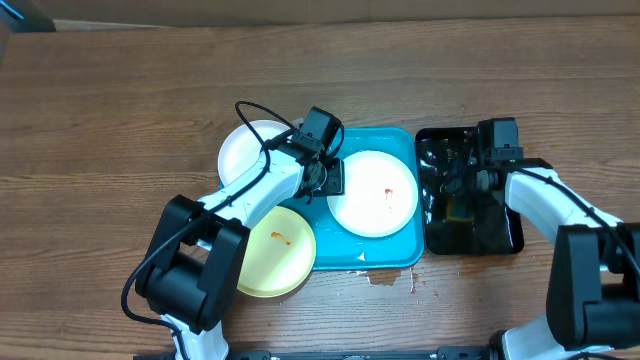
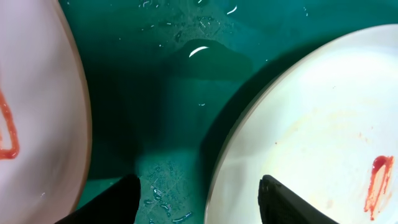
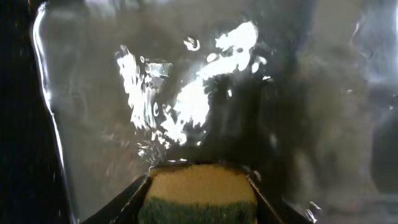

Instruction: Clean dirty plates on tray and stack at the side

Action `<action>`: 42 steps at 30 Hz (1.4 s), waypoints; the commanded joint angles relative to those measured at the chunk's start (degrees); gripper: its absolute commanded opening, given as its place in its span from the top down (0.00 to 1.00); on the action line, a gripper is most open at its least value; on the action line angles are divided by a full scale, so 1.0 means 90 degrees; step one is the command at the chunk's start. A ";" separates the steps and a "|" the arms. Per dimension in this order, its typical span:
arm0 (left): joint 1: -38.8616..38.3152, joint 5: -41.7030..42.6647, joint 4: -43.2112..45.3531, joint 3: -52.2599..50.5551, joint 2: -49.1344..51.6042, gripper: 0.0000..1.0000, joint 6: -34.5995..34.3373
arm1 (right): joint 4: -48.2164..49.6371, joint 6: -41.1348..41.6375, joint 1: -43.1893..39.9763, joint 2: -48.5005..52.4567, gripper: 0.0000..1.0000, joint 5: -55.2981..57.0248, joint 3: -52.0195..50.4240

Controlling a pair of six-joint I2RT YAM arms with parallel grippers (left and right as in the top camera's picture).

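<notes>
Left pincer [image 2: 199,202] hangs released over the blue tray [image 1: 398,252], straddling the nine-o'clock rim of the white plate [image 1: 373,193]. Right pincer [image 3: 199,185] grasps the sponge [image 3: 199,202] in the black tray [image 1: 503,235] at three o'clock.

Left arm [image 1: 258,196] stretched forward, left pincer [image 2: 198,186] jaws apart, right arm [image 1: 548,202] bent inward, right pincer [image 3: 199,179] clamped on sponge [image 3: 199,200]
</notes>
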 commanded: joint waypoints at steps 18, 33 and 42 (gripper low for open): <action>-0.0051 0.0066 0.0100 -0.0129 0.0262 0.74 0.0056 | -0.0862 -0.0012 -0.0012 -0.0257 0.47 -0.0056 0.0141; 0.0029 0.0177 -0.0214 -0.0129 0.0257 0.91 0.0087 | -0.2509 0.0044 -0.0012 -0.0221 0.36 -0.0053 0.0789; 0.0053 0.0012 -0.0364 -0.0083 0.0255 0.96 0.0015 | -0.1960 0.0044 -0.0012 -0.0221 0.36 -0.0056 0.0291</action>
